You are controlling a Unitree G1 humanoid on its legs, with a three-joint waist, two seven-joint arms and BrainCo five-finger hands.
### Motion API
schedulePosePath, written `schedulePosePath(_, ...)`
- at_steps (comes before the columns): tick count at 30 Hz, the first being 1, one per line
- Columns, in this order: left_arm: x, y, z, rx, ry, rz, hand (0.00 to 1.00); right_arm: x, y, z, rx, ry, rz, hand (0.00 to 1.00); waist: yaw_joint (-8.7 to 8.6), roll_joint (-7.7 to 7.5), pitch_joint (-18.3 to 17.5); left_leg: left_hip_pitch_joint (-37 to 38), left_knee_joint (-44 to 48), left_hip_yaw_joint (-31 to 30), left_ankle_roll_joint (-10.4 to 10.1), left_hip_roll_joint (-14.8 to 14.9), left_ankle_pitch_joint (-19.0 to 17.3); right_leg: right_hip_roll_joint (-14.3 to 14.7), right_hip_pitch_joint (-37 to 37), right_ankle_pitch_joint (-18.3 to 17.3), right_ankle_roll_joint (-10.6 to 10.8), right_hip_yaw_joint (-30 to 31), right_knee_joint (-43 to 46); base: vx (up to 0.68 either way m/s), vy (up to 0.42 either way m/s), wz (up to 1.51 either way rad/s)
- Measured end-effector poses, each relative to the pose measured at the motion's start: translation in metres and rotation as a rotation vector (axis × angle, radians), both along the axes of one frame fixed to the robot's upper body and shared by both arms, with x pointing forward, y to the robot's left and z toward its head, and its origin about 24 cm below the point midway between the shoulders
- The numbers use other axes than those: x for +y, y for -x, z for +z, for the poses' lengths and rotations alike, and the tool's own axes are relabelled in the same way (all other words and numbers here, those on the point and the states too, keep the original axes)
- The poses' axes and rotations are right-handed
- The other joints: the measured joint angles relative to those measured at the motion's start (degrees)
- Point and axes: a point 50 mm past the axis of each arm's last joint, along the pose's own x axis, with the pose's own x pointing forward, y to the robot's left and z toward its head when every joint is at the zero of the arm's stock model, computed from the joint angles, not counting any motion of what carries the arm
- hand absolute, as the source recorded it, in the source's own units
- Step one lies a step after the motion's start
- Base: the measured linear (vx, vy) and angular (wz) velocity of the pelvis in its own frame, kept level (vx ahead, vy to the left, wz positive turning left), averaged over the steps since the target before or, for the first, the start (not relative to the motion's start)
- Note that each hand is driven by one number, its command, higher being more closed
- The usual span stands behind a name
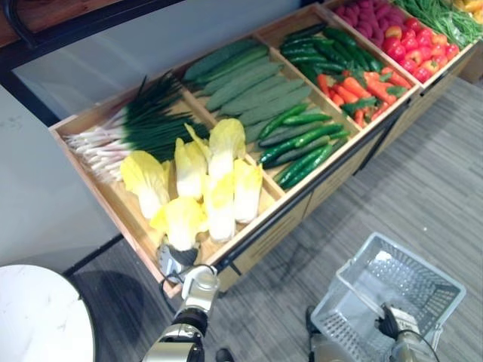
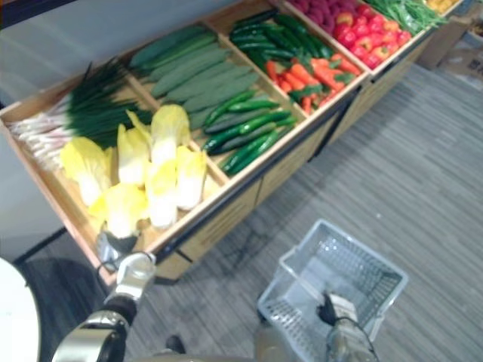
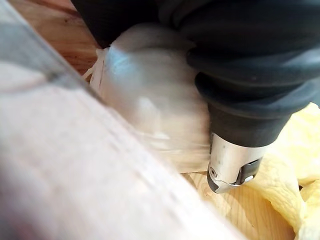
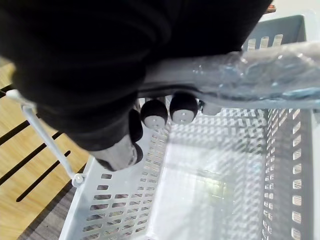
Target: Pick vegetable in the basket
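Grey plank floor (image 1: pixel 423 188) under a slanted wooden stand (image 1: pixel 302 207) of vegetables. At lower left, left hand (image 1: pixel 173 262) laid over the white base of the front cabbage (image 3: pixel 150 100), seemingly for a lift; grip impossible to tell. At lower right, right hand (image 4: pixel 155 114) curled round the handle (image 4: pixel 250 75), holding the empty basket (image 1: pixel 438 302) ready to receive.

You are looking at the produce aisle of a grocery shop. A long slanted wooden display (image 1: pixel 275 234) is running along the wall, and its compartments are holding sorted heaps of spring onions (image 1: pixel 128 124), napa cabbages (image 1: pixel 204 181), cucumbers (image 1: pixel 302 139), carrots (image 1: pixel 355 90) and red peppers (image 1: pixel 415 49). A grey plastic shopping basket (image 1: pixel 419 262) is showing in front of it, above grey plank flooring (image 1: pixel 423 173).
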Motion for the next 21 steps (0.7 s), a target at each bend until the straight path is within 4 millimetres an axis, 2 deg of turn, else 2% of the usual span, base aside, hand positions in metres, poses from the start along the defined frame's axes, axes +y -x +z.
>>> schedulePosePath(13,-0.002,0.001,-0.002,-0.001,0.015,-0.014,1.00,-0.001,0.005,-0.003,0.022,0.007,-0.012,1.00,-0.01,-0.05,0.0,1.5,-0.1,0.0,-0.2,0.0,-0.2,0.1,1.5,-0.1,-0.1,-0.1,0.0,0.00,0.000,0.00)
schedulePosePath(21,-0.007,0.003,-0.001,-0.021,0.018,-0.075,1.00,0.006,0.013,-0.009,0.047,-0.009,-0.044,1.00,0.02,-0.22,-0.3,1.6,-0.1,-1.6,-0.2,-0.2,-0.2,-0.2,2.5,-0.1,0.0,-1.2,0.0,0.00,-0.008,0.07)
